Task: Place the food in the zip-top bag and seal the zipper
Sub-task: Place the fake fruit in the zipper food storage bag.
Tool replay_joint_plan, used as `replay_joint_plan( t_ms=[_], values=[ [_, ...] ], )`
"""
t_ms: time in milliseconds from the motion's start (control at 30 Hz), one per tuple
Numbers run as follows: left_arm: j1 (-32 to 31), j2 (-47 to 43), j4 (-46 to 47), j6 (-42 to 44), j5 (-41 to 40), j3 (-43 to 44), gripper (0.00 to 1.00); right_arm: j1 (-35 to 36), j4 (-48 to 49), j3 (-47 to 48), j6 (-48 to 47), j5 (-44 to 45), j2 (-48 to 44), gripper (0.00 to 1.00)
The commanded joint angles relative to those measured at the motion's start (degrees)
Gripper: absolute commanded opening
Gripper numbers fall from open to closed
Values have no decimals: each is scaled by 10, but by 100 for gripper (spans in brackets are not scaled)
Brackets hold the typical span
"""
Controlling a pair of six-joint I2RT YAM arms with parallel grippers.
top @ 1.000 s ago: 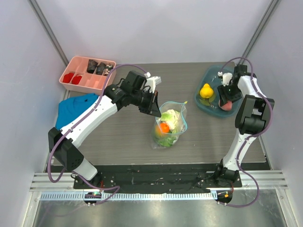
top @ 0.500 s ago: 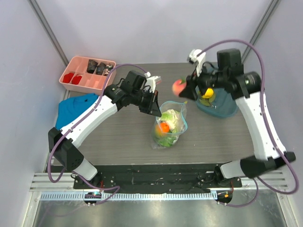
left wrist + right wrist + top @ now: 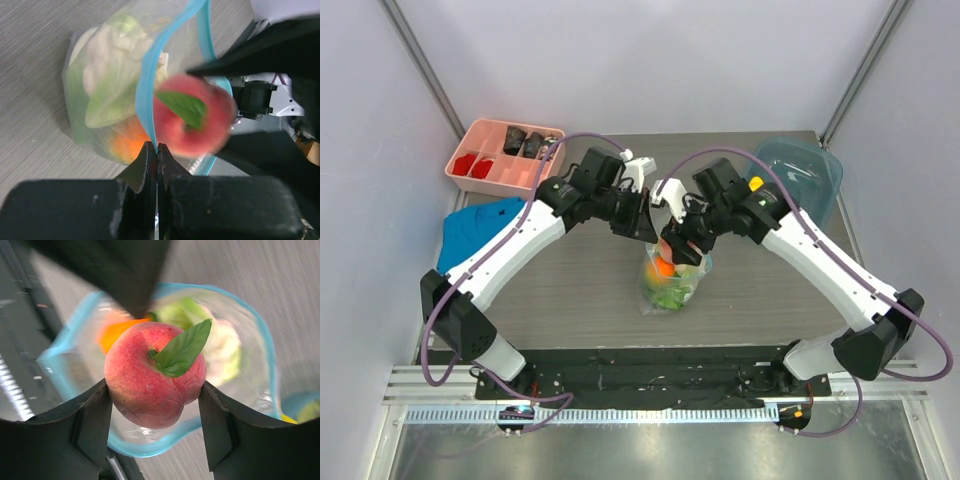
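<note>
1. Grey wood-grain worktop, with pale walls on three sides.
2. Zip-top bag: stands near the middle of the worktop, mouth upward and open. Its light-blue zipper is bowed into a loop.
3. Contents: pale green cabbage and orange fruit, both low inside the bag.
4. Red fruit, green leaf on top: not yet in the bag, held directly over the open mouth.
5. Right hand: fingers pinching the red fruit from either side.
6. Left hand: fingers pressed together on the zipper at one side of the mouth, holding that edge up.
7. Teal bowl: far right. A spot of yellow shows at its rim beside the right arm, likely the yellow fruit, mostly hidden.
8. Pink tray and blue cloth: far left, well apart from the bag.
9. Hazards, as I judge them:
   - The mouth looks about twice as wide as the fruit, but an off-centre drop could catch the rim, roll off, or drag the strip out of the left pinch.
   - The two hands are close together, so a careless descent risks them knocking.
   - The bag is light and could topple if pushed.
</note>
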Motion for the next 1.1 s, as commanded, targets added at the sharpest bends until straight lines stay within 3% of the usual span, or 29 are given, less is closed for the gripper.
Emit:
replay_joint_plan(
  t_ms=[0, 100, 200, 300, 367, 667, 900, 933, 1067],
  values=[
    [-5, -15, 20, -1, 25, 9, 0, 4, 62, -5, 8, 166, 12, 26],
    [-4, -16, 20, 0, 29, 11, 0, 5, 83, -12, 39, 253, 14, 25],
    [-4, -14, 19, 0, 33, 12, 0, 8, 97, -21, 56, 304, 6, 41],
    [-4, -10, 20, 0, 35, 13, 0, 9, 93, -20, 54, 326, 8, 74],
    [-4, -10, 21, 0, 36, 12, 0, 9, 85, -9, 50, 306, 10, 80],
    [-4, -11, 23, 0, 38, 11, 0, 2, 28, 75, 66, 203, -2, 90],
    [-3, -14, 22, 2, 40, 9, 0, -198, 13, 90, 111, 10, -1, 94],
    [-3, -16, 23, 3, 41, 9, 0, -250, 13, 81, 114, -4, 6, 94],
    [-3, -14, 25, 2, 42, 8, 0, -346, 27, 60, 92, -23, 44, 93]
  ],
)
